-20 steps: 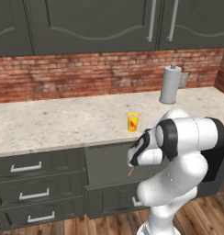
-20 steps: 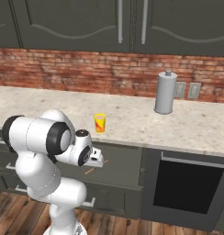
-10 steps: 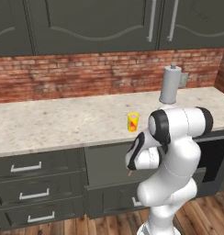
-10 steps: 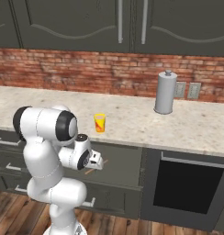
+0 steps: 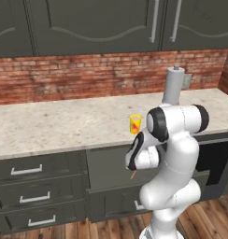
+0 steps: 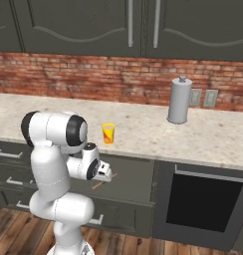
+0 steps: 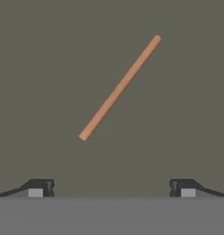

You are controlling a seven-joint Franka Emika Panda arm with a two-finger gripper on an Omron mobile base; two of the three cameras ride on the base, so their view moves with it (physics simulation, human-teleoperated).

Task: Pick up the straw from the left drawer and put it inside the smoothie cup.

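Straw [image 7: 119, 87] lying diagonally on the floor of the left drawer [image 7: 49, 69], my fingers [image 7: 40, 187] spread wide and empty above it; misaligned closure could roll it away from the smoothie cup's [image 5: 135, 124] eventual insertion.

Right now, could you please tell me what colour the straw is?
Orange-brown. The straw shows best in the hand view, lying on the dark grey drawer floor.

We see the arm [image 6: 59, 164] bent low over the open left drawer [image 6: 128, 174], where the straw [image 6: 99, 184] lies slantwise beside the hand. On the counter [image 6: 143, 134] behind stand the yellow cup [image 6: 108, 133] and, well apart, a grey canister [image 6: 179, 100].
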